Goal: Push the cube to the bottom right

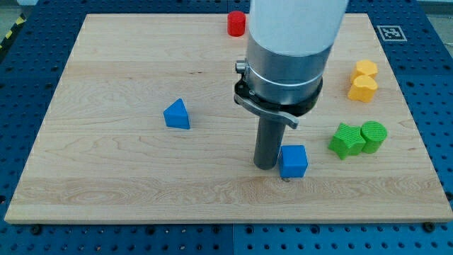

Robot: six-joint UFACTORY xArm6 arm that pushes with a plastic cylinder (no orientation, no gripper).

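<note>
Touching: my tip [267,166] – blue cube [294,161], tip at cube's 9 o'clock
pincer: none – bare rod, can't tell open/closed

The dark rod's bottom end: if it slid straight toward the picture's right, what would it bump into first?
My tip would meet the blue cube first; it sits immediately to the tip's right, apparently touching or nearly so. Beyond the cube that line looks free; the green blocks lie higher up.
</note>
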